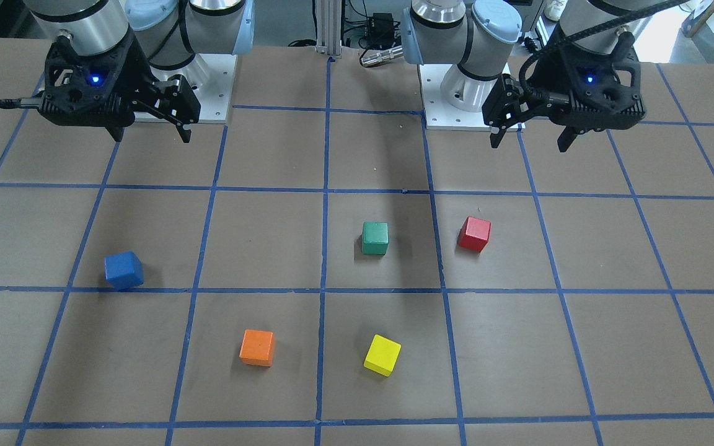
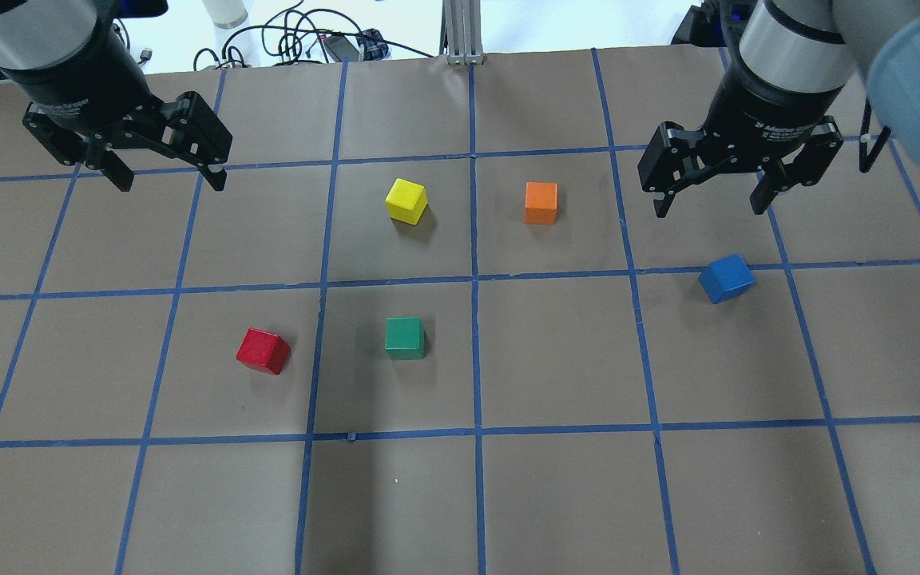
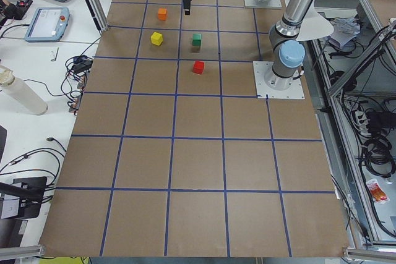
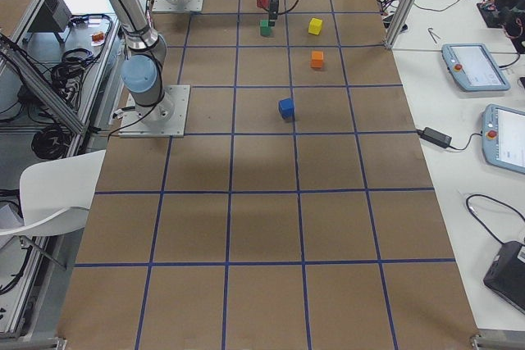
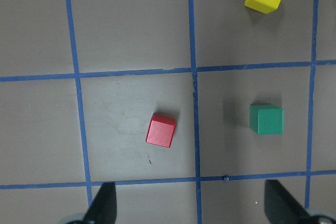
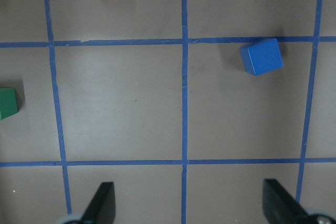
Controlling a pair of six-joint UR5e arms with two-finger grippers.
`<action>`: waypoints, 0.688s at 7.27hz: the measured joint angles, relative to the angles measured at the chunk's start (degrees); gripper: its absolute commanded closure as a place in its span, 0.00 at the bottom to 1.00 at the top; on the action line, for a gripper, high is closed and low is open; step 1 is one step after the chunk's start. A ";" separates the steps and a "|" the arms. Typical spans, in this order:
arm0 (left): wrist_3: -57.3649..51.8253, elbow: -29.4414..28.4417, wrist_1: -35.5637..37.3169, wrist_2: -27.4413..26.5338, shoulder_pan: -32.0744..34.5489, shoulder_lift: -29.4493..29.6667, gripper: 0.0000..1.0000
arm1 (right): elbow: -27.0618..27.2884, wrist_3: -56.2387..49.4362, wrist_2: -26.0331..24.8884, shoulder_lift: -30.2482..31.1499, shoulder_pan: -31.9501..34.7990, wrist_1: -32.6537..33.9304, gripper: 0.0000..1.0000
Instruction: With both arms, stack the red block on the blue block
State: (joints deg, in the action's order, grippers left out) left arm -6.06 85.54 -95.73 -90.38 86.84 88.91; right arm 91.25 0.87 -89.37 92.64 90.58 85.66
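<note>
The red block (image 2: 263,351) sits on the brown table on my left side; it also shows in the front view (image 1: 474,233) and the left wrist view (image 5: 160,130). The blue block (image 2: 726,278) sits on my right side, turned a little against the grid; it also shows in the front view (image 1: 124,271) and the right wrist view (image 6: 261,56). My left gripper (image 2: 164,172) hovers open and empty, high above the red block. My right gripper (image 2: 709,209) hovers open and empty just beyond the blue block.
A green block (image 2: 405,338) lies right of the red block. A yellow block (image 2: 406,200) and an orange block (image 2: 541,203) lie farther out near the middle. Blue tape lines grid the table (image 2: 556,495). Both arm bases (image 1: 475,111) stand at the near edge.
</note>
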 measured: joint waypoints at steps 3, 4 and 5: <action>-0.12 0.46 0.12 0.04 0.46 0.01 0.00 | -0.01 -0.04 0.03 -0.04 -0.33 -0.35 0.00; -0.40 0.96 0.03 0.03 0.49 0.13 0.00 | -0.02 -0.06 0.21 0.00 -0.35 -0.71 0.00; -1.11 2.73 0.04 -1.00 0.03 0.23 0.00 | 0.02 -0.08 0.18 0.02 -0.34 -1.00 0.00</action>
State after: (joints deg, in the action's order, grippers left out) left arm -7.17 88.26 -95.69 -91.39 86.87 89.14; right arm 91.27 0.80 -89.19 92.66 90.24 84.66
